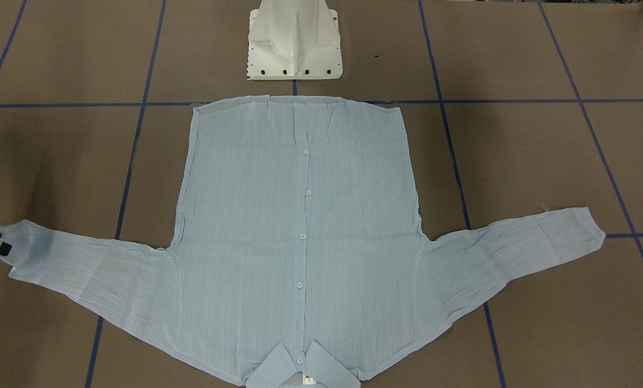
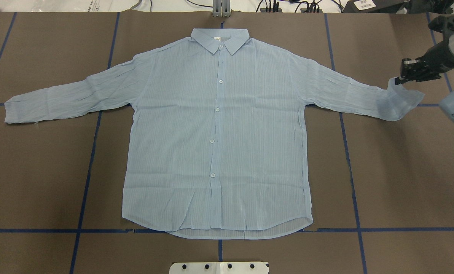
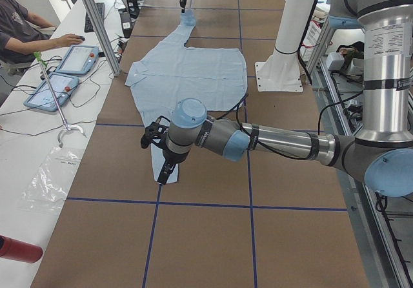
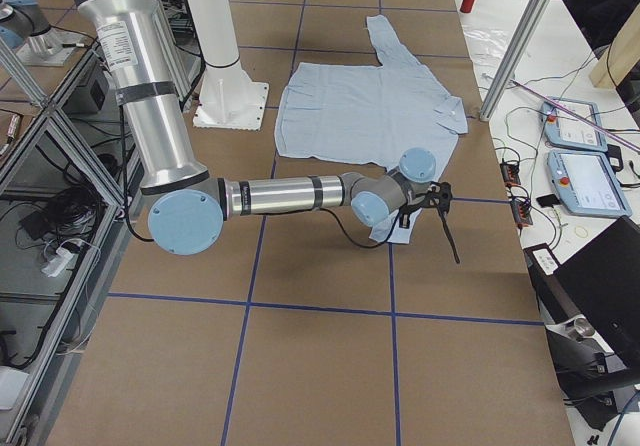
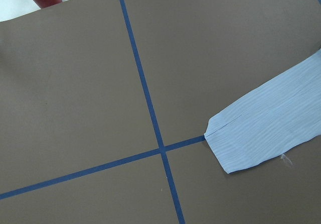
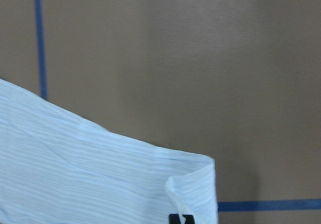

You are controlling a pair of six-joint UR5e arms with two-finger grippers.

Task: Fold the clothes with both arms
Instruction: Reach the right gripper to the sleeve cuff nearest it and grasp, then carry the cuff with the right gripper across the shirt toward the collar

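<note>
1. Fabric of the thin, pale-blue, finely striped long-sleeved shirt [image 2: 215,133] looks sheer and crinkled. I judge it light, limp and quick to slide or wrinkle, with some body only at the pointed collar [image 2: 219,40] and along the line of white buttons [image 2: 217,109].
2. It lies flat, buttoned and front up, in the middle of the table. The collar points away from the robot, the hem is near the white pedestal base [image 1: 294,48], and the sleeves spread out to either side.
3. The best holds, I think, are the stitched edges: cuffs, shoulder seams and hem corners. A pinch there catches doubled cloth, not one flimsy layer.
4. The black two-finger right gripper [image 2: 399,79] is clenched on the edge of the right sleeve cuff [image 2: 402,101]. That corner stands raised off the table while the rest of the sleeve lies down.
5. The left gripper [image 3: 164,172] hangs over the other cuff [image 5: 251,138], which lies flat. It shows only in a side view, and it is open and holds nothing.
6. Underneath is a matt brown table covering [image 2: 402,171], marked into squares by blue tape lines [image 2: 91,152].
</note>
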